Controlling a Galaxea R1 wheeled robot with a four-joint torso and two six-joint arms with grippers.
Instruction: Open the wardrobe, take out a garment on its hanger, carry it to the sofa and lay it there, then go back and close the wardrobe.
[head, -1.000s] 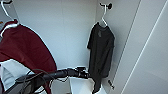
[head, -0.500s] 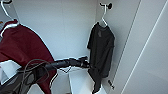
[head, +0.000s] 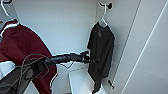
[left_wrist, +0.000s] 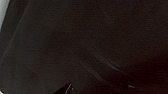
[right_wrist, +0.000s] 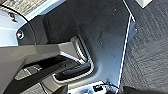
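Shirt (head: 101, 55) hangs black and limp inside the open wardrobe (head: 75, 27), at about 3 o'clock from the middle of the head view, close to the right inner wall. Its white hanger (head: 103, 20) hooks over a dark peg (head: 108, 5) at 1 o'clock. The left tool (head: 88, 58) reaches in from 9 o'clock and meets the shirt's near edge at mid-body height; it is wide open, not pinching cloth, and dark fabric (left_wrist: 87, 42) crowds the left wrist view.

Judged as the take-out step, contact this low on the cloth looks unhelpful: pulling here would likely drag the shirt sideways and could slip it off the hanger. A better hold would be up near the hanger's neck, toward 12 o'clock, lifting the hook clear of the peg before drawing outward.

A dark red garment (head: 23, 52) on its own white hanger (head: 7, 13) hangs at 9 o'clock, just beside the left arm, and should stay undisturbed. The right wrist view shows the robot's base above grey carpet (right_wrist: 150, 50).
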